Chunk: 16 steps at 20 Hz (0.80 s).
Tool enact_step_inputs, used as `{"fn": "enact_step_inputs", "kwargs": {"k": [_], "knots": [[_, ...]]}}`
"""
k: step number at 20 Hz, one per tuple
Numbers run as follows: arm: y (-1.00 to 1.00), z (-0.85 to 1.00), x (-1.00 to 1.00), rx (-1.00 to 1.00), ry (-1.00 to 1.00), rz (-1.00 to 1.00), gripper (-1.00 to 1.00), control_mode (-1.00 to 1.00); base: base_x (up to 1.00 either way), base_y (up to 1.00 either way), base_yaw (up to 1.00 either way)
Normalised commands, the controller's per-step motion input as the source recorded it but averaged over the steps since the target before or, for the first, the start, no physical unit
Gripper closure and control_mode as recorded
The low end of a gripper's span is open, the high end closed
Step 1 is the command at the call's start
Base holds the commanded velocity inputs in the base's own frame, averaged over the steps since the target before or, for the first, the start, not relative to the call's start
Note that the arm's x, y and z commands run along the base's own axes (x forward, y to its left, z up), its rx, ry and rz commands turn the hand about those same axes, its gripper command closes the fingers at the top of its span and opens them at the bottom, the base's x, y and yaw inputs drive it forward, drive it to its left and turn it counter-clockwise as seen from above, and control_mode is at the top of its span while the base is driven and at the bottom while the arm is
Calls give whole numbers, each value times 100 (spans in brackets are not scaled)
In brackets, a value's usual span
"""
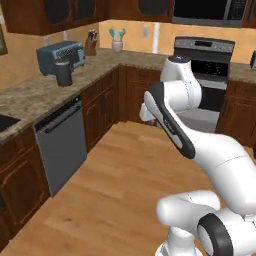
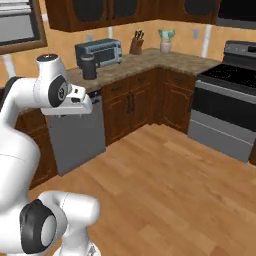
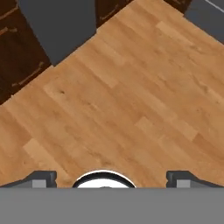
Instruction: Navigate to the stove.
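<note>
Ahead across open wood floor (image 2: 165, 175) | stove (image 2: 227, 102) against far wall

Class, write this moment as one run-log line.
phase: driving | goal: stove across wood floor, not reached | gripper: open, empty | dishwasher left

To my left, a granite countertop (image 1: 35, 97) carries a blue-grey toaster oven (image 1: 61, 56) with a dark cup (image 1: 64, 74) just before it. A knife block (image 1: 91, 45) and utensil jar (image 1: 117, 42) occupy the corner; a grey dishwasher (image 1: 62, 145) stands below, over wood floor (image 3: 131, 100).

I see the steel-grey stove with black oven door (image 1: 209, 70) far ahead, partly behind my white arm (image 1: 180, 115); grey dishwasher panel (image 1: 62, 145) left.
</note>
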Motion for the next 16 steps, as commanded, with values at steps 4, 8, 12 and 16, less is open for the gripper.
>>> {"fn": "enact_step_inputs", "kwargs": {"k": [4,8,12,16], "knots": [[0,0,0,0,0,0,-100,100,6,-4,-98],[0,0,0,0,0,0,-100,100,73,3,-79],[0,0,0,0,0,0,-100,100,100,39,-55],[0,0,0,0,0,0,-100,100,100,73,-52]]}}
